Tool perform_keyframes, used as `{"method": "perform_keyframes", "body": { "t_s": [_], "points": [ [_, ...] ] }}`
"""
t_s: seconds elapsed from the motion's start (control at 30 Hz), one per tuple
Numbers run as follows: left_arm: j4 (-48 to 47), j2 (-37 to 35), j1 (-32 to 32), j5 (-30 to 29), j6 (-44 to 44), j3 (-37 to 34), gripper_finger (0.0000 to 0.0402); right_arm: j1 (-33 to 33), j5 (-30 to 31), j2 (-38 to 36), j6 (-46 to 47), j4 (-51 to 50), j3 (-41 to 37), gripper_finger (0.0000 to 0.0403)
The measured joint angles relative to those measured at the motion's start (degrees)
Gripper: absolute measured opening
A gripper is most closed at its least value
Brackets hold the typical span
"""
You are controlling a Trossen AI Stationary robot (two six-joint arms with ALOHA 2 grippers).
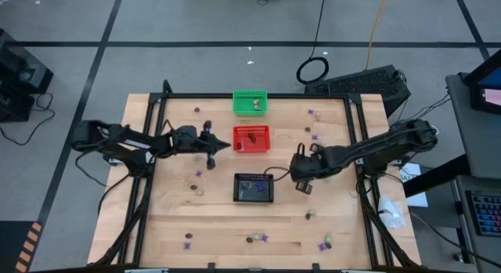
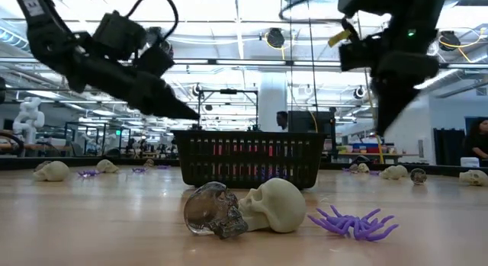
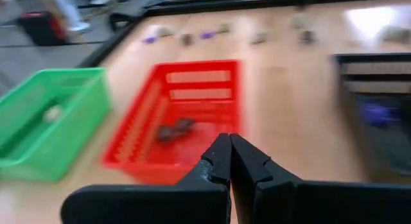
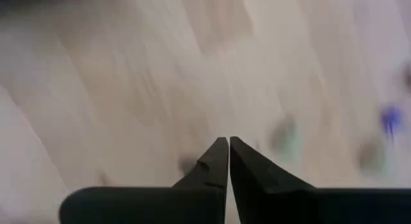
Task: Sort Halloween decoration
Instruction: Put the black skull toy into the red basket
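Fingers of my right gripper (image 4: pixel 228 142) meet, seemingly empty over blurred table (image 4: pixel 128 89); left gripper (image 3: pixel 229 139), pinched too, faces red basket (image 3: pixel 192 89).

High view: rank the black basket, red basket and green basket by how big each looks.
1. black basket, clearly largest.
2. red basket and green basket: these look about alike, so no ranking between them.
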Motion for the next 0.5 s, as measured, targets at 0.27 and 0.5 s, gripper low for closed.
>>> {"method": "perform_keyframes", "body": {
  "t_s": [0.27,0.5],
  "points": [
    [-18.7,-5.8,-12.4,-3.3,-2.9,6.0,0.0,-6.1,0.2,-3.1,-19.2,31.7,-9.1,0.0001],
    [-23.3,-4.5,-25.0,-12.4,-8.1,10.8,0.0,-10.6,-0.1,-2.7,-32.1,46.7,-9.5,0.0]
  ]
}}
